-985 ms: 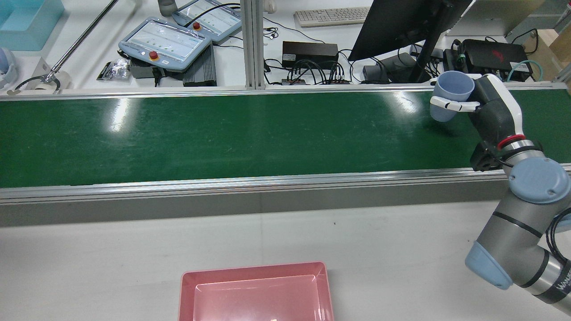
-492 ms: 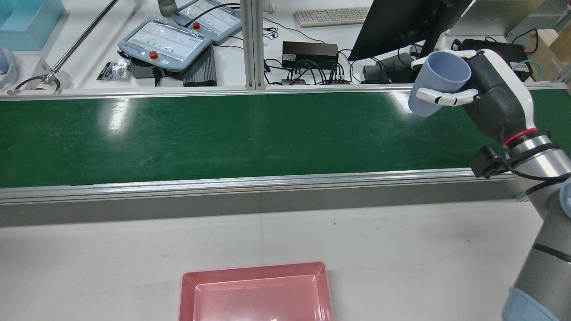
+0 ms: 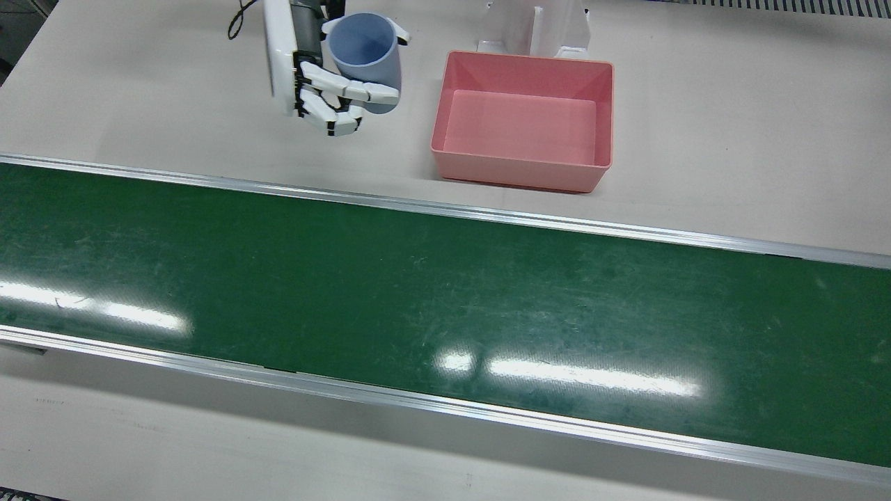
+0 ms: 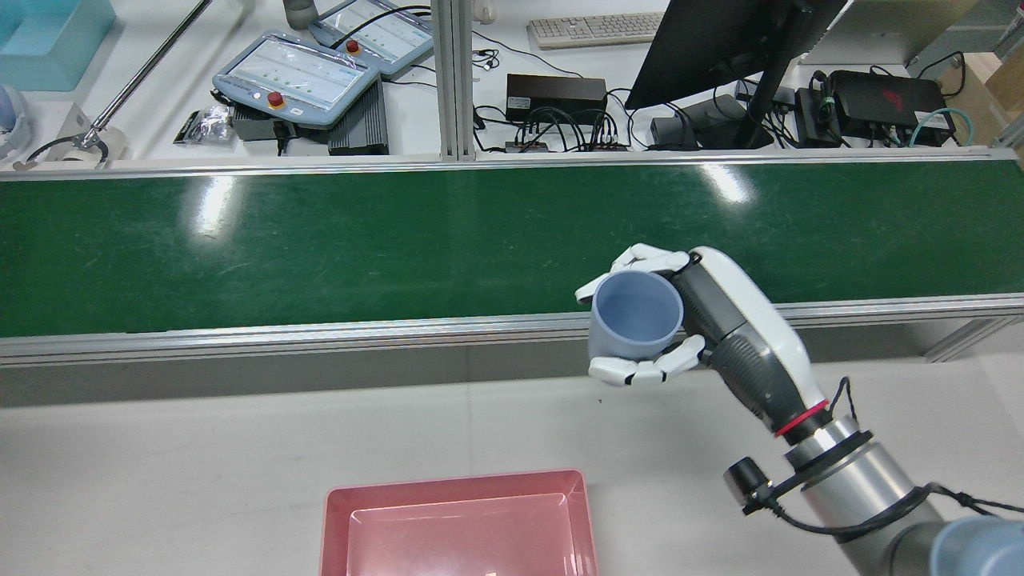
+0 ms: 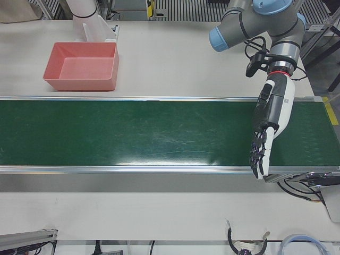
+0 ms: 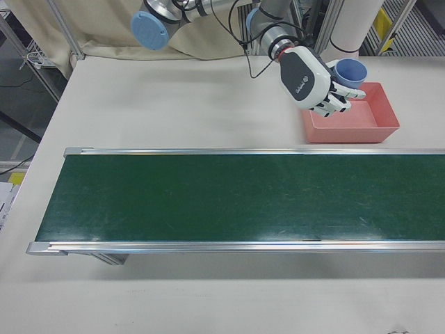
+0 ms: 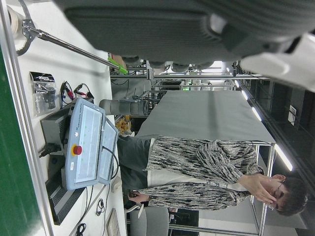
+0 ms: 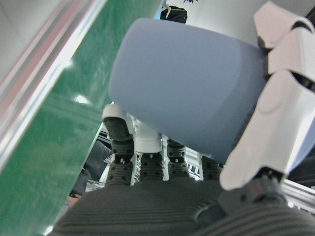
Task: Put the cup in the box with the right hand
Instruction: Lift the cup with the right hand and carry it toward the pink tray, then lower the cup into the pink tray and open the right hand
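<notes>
My right hand (image 4: 708, 320) is shut on a light blue cup (image 4: 636, 316) and holds it in the air, mouth up and slightly tilted. In the rear view the cup hangs over the belt's near rail, beyond and right of the empty pink box (image 4: 456, 478). In the front view the cup (image 3: 365, 59) and right hand (image 3: 313, 80) are over the white table, left of the box (image 3: 518, 174). The right hand view shows the cup (image 8: 192, 93) wrapped by white fingers (image 8: 275, 123). My left hand (image 5: 265, 133) is open, fingers stretched out, over the far end of the belt.
A green conveyor belt (image 4: 320, 240) with metal rails runs across the table. Behind it stand teach pendants (image 4: 296, 80), a monitor (image 4: 720, 40), cables and a keyboard. A white pedestal (image 3: 536, 24) stands behind the box.
My right hand has carried the cup from above the belt's far right edge back toward me and to the left, to the belt's near rail. The box has not moved.
</notes>
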Robot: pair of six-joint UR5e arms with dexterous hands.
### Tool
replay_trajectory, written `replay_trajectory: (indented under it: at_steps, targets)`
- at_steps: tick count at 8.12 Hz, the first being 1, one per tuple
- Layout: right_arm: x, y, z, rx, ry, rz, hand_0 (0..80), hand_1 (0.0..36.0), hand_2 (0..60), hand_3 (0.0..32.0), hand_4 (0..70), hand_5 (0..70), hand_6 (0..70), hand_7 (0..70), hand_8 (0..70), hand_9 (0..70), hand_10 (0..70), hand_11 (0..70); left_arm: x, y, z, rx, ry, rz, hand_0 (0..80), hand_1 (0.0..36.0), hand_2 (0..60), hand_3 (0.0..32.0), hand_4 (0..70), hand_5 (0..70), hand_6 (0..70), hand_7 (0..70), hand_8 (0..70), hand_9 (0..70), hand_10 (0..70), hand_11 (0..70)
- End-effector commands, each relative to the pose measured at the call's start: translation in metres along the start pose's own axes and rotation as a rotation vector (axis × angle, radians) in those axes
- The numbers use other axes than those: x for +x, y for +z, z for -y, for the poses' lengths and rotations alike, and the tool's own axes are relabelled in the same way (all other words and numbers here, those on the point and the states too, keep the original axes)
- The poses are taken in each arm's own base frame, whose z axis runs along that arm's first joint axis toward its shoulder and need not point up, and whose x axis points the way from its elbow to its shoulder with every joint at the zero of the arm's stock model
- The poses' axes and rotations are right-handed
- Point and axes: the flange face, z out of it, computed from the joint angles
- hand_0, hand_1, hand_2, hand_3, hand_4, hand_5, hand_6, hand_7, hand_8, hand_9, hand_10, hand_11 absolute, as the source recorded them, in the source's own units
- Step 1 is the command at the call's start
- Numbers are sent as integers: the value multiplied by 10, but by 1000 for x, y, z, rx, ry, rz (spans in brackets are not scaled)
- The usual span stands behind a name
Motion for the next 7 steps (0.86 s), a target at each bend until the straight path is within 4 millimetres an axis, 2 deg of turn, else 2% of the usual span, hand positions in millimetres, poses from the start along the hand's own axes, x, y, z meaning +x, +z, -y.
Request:
replay_trajectory:
  at_steps: [1, 2, 3, 4, 5, 6, 7]
  targets:
    - [139, -26, -39, -41, 46, -95, 537, 194, 460, 0, 700, 132, 326, 700, 598, 700, 450, 636, 0, 0, -1, 0, 0, 0, 0, 0, 0, 0, 0, 0, 0, 0, 0, 0, 0, 0]
    - [151, -32, -48, -55, 54, -108, 545, 192, 364, 0, 700, 122, 289, 700, 543, 700, 395, 558, 0, 0, -1, 0, 0, 0, 0, 0, 0, 0, 0, 0, 0, 0, 0, 0, 0, 0]
    - [153, -34, -57, -65, 51, -115, 598, 175, 72, 0, 452, 100, 190, 700, 352, 572, 216, 326, 0, 1, -1, -2, 0, 0, 0, 0, 0, 0, 0, 0, 0, 0, 0, 0, 0, 0]
    - [153, -38, -63, -73, 64, -121, 610, 172, 11, 0, 244, 76, 79, 266, 126, 226, 75, 128, 0, 1, 0, 0, 0, 0, 0, 0, 0, 0, 0, 0, 0, 0, 0, 0, 0, 0]
    - [155, -41, -67, -77, 71, -127, 629, 131, 0, 0, 190, 64, 30, 72, 36, 71, 0, 12, 0, 0, 1, 1, 0, 0, 0, 0, 0, 0, 0, 0, 0, 0, 0, 0, 0, 0]
    - [155, -40, -68, -78, 74, -126, 609, 148, 0, 0, 124, 64, 30, 77, 43, 81, 0, 0, 0, 0, 1, 1, 0, 0, 0, 0, 0, 0, 0, 0, 0, 0, 0, 0, 0, 0]
    - [150, -40, -71, -81, 86, -121, 621, 132, 0, 0, 145, 64, 32, 90, 50, 94, 0, 0, 0, 0, 1, 1, 0, 0, 0, 0, 0, 0, 0, 0, 0, 0, 0, 0, 0, 0]
